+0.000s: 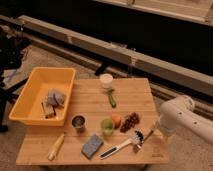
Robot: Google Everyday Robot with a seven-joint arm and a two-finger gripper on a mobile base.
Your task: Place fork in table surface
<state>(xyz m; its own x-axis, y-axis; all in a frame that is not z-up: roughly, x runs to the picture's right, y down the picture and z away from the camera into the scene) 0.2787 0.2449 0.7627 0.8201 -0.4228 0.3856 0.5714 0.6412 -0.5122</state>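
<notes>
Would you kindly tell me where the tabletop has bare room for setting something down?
Bare: back right corner of the tabletop, right of the green-handled tool, behind the grapes. Crowded: the front row around the dish brush, where the gripper hovers.
</notes>
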